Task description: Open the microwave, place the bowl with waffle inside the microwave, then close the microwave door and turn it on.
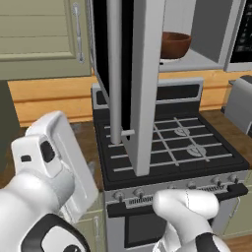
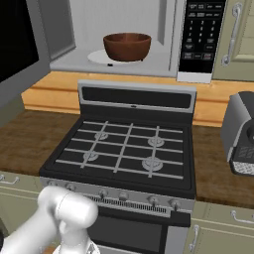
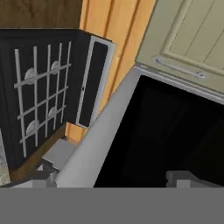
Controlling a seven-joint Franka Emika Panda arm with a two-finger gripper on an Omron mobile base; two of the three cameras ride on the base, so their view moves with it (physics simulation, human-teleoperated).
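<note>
Microwave door [image 1: 135,83] swung wide open, sticking out over gas stove [image 2: 124,149]; vertical bar handle [image 1: 114,74] faces cam. Bowl [image 2: 127,46] sits inside microwave [image 2: 124,30] cavity on pale turntable plate [image 2: 99,57]; waffle can't be made out. Button panel [image 2: 201,32] at right. Gripper [image 3: 111,179] fingers apart w/ nothing between them, tips just off door's black glass [image 3: 166,131]. Coffee machine on counter [image 2: 30,134] at right.
</note>
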